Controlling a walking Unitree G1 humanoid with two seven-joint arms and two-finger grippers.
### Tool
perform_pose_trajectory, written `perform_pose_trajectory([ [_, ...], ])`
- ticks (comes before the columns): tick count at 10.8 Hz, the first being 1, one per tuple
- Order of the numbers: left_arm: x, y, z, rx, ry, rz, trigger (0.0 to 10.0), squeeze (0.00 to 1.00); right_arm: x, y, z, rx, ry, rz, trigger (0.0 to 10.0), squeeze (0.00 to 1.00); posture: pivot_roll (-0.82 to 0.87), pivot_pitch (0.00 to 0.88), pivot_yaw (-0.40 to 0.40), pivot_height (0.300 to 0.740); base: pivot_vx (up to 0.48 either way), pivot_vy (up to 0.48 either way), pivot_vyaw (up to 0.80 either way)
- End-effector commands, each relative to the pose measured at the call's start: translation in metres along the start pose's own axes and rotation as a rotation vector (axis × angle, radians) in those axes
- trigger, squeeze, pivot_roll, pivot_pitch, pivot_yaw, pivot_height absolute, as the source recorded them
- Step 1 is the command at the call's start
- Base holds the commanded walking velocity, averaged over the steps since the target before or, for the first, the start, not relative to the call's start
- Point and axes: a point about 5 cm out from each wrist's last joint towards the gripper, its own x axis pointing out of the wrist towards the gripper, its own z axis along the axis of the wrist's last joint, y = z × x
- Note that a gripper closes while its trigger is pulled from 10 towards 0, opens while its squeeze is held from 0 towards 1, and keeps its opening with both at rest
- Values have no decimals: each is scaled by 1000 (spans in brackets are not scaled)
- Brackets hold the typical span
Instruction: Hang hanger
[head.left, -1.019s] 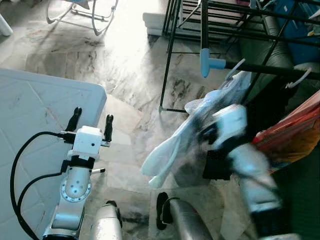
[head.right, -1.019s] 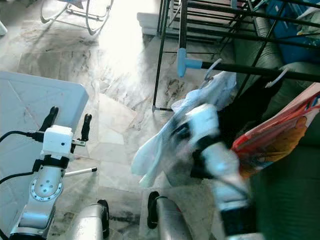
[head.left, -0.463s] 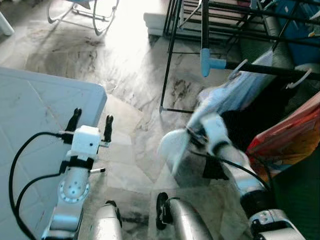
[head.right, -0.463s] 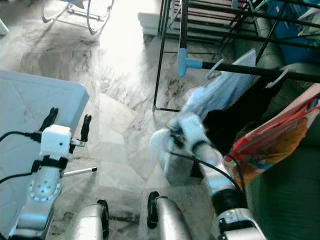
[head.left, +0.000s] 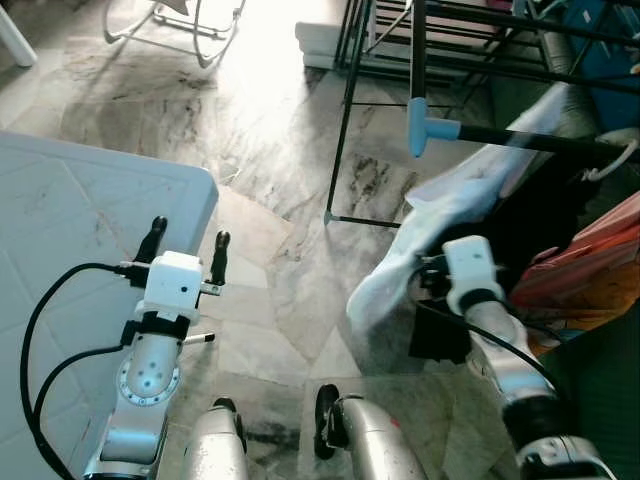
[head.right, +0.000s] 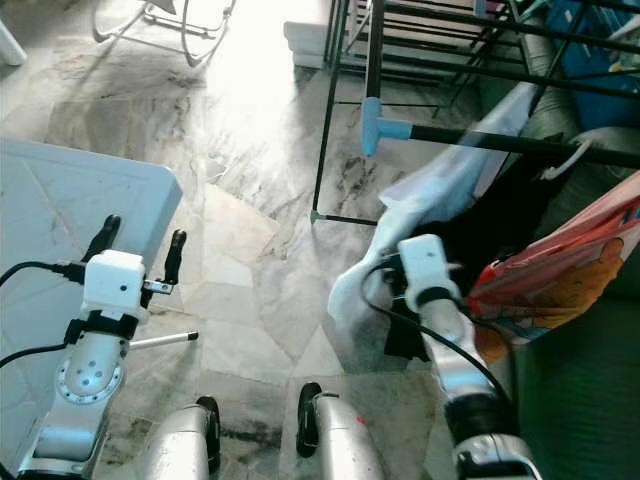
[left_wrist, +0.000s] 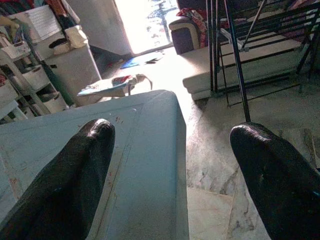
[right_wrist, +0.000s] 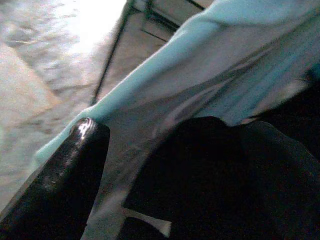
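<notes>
Hanger's pale blue shirt (head.left: 440, 225) droops from the black rail (head.left: 540, 140), touching the right gripper (right_wrist: 150, 165) just below it; whether those fingers grip cannot be told. Left gripper (head.left: 185, 250) hovers spread beside the white table (head.left: 60, 220).

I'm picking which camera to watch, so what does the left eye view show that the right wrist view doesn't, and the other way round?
Left eye view alone: the white table, the left gripper open beside it, the drying rack's black rail with its blue joint. Right wrist view alone: a close look along one black finger lying against the cloth. Both: the pale blue garment and dark clothing behind it.
</notes>
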Motion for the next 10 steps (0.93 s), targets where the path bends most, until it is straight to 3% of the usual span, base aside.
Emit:
perform_pose_trajectory([
  [1,-14,-4,-21,-9,123,-14,10000,0,-3,-20,-5,-6,15,-88,10000,0,64,289,-103,740,0,0,0],
  [3,-16,-5,-22,-14,129,-13,10000,0,-2,-45,-1,32,19,-238,10000,0,65,289,-108,740,0,0,0],
  [4,-16,-5,-22,-15,130,-10,10000,0,-1,-46,1,50,25,-254,10000,0,59,286,-110,740,0,0,0],
  [8,-11,-8,-25,-37,149,-33,10000,0,6,-17,9,178,52,-194,10000,0,56,274,-111,740,0,0,0],
  [9,-11,-8,-25,-36,148,-31,10000,0,6,-2,5,241,88,-104,10000,0,57,272,-112,740,0,0,0],
  [10,-11,-8,-25,-36,148,-30,10000,0,4,1,6,226,89,-102,10000,0,57,270,-114,740,0,0,0],
])
